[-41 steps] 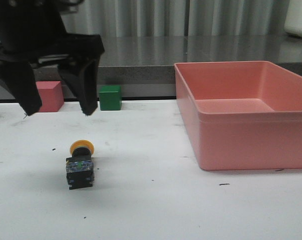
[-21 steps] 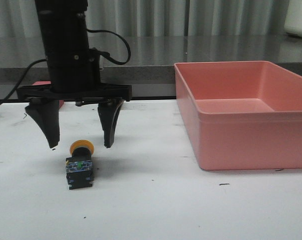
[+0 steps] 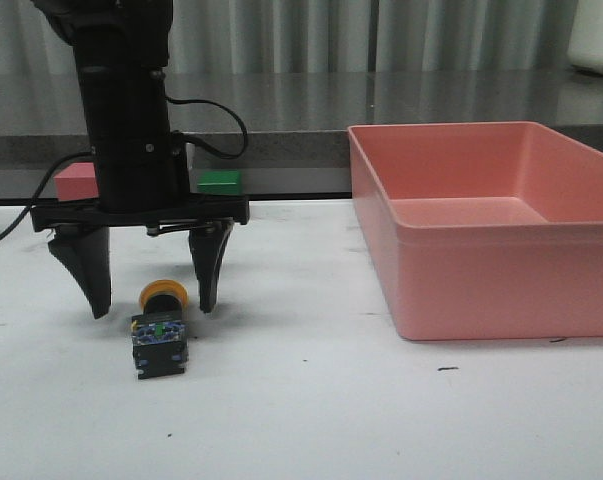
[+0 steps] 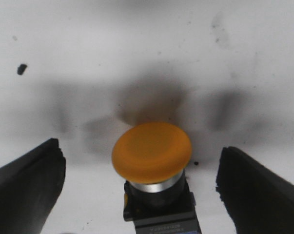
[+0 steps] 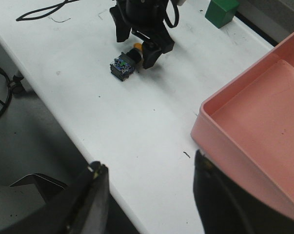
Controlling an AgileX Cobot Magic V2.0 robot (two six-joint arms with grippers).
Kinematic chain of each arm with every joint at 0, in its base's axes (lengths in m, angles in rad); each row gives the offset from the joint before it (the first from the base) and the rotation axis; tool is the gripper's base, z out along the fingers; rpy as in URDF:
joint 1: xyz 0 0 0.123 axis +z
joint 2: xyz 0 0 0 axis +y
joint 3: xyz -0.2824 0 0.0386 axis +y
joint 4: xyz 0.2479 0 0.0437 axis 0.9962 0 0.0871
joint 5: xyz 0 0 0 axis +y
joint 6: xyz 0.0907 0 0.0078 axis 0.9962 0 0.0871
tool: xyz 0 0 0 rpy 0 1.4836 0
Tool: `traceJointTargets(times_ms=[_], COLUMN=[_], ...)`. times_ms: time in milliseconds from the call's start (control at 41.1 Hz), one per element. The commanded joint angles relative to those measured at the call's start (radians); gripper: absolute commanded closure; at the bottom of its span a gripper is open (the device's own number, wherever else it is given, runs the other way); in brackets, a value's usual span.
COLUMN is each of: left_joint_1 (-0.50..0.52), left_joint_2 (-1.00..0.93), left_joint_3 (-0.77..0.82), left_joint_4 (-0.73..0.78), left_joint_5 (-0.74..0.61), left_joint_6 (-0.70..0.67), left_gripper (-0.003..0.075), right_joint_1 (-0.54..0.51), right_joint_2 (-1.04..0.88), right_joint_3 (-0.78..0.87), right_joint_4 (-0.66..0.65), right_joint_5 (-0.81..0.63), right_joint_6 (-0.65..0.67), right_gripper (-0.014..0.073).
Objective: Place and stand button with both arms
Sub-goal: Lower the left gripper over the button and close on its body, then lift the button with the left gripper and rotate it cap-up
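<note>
So the button is lying on its side on the white table, left of the middle, well apart from the pink bin. Its long axis runs front to back in the front view: yellow cap pointing away from the robot toward the far edge, blocky black-and-clear base pointing back toward the robot. It's tipped over, not standing.

The left gripper hangs straight down over it with the fingers spread wide, tips close to the table. One finger sits off to the left of the cap and the other just to its right, so the cap end is between them but neither one touches it. The left wrist view backs that up: cap dead centre, a dark finger on each side with bare table in between.

The right gripper is up high near the table's edge, well apart from the button, fingers apart and nothing between them.

Behind the left arm there's a green cube and a pink cube at the back of the table, both partly hidden.
</note>
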Motion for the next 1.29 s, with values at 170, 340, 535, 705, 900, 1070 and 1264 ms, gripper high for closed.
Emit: traceJointTargets(times_ms=[170, 340, 535, 705, 900, 1070, 1264], left_joint_1=[0.004, 0.004, 0.004, 0.004, -0.011, -0.026, -0.014], left_joint_2=[-0.025, -0.016, -0.014, -0.018, -0.079, -0.202, -0.391], left_joint_3=[-0.027, -0.027, -0.032, -0.063, -0.084, -0.072, 0.037], left_joint_4=[-0.038, -0.044, -0.044, -0.030, 0.040, 0.108, 0.157], left_joint_5=[0.006, 0.004, 0.000, 0.027, 0.045, 0.035, -0.086], left_joint_6=[-0.011, -0.011, -0.011, -0.003, 0.018, 0.055, 0.105], left_gripper=[0.0122, 0.0246, 0.0479, 0.0579, 0.0584, 0.0584, 0.0584], right_joint_1=[-0.003, -0.003, -0.003, -0.003, -0.003, -0.003, -0.003], right_joint_2=[-0.005, -0.005, -0.005, -0.005, -0.005, -0.005, -0.005], right_joint_3=[-0.026, -0.026, -0.026, -0.026, -0.026, -0.026, -0.026], right_joint_4=[0.001, 0.001, 0.001, 0.001, 0.001, 0.001, 0.001], right_joint_5=[-0.057, -0.057, -0.057, -0.057, -0.057, -0.057, -0.057], right_joint_6=[-0.008, -0.008, -0.008, -0.008, -0.008, -0.008, -0.008], right_gripper=[0.0183, 0.0183, 0.0183, 0.0183, 0.0183, 0.0183, 0.0183])
